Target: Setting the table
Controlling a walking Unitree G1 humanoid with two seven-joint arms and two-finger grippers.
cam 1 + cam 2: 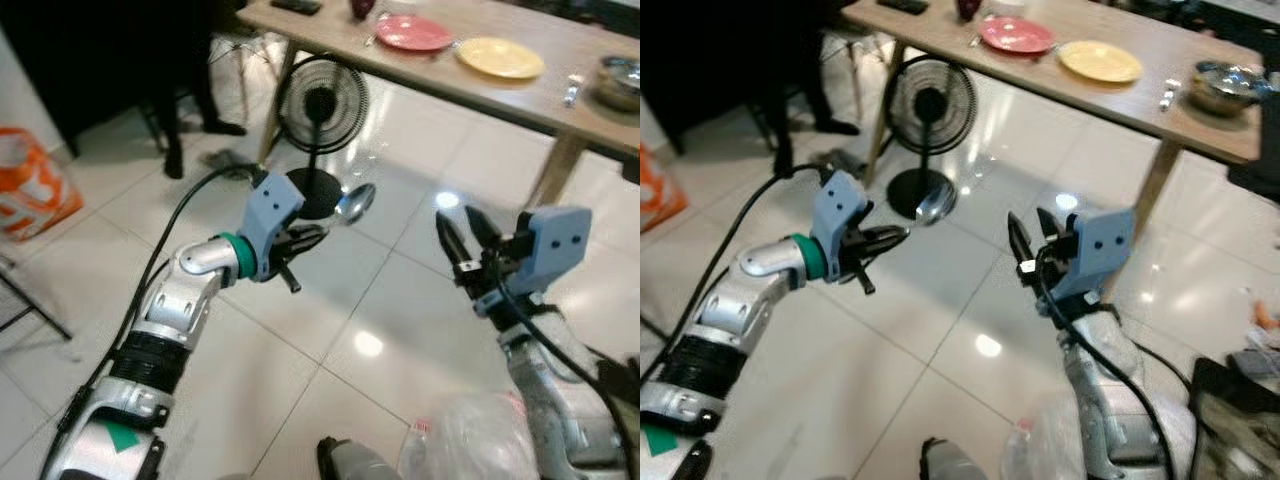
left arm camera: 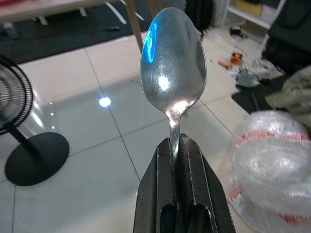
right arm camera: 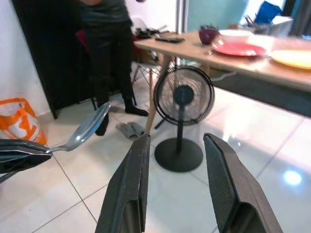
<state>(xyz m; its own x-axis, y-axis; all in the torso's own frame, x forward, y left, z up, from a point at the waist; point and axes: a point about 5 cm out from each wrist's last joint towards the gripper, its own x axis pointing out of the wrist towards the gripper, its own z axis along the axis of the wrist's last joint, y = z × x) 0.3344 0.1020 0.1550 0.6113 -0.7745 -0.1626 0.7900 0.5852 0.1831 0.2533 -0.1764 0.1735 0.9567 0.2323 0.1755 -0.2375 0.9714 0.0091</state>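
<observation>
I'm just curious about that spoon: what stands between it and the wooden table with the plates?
In the left eye view, a black pedestal fan stands on the tiled floor between the silver metal spoon, held by the left gripper, and the wooden table.

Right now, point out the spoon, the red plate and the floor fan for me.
spoon (image 2: 172, 73), left wrist view, on its bowl
red plate (image 1: 413, 33), left eye view, middle of the plate
floor fan (image 3: 183, 96), right wrist view, the hub

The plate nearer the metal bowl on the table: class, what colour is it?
Yellow. The plate sits beside the red plate; the right eye view shows it best.
</observation>
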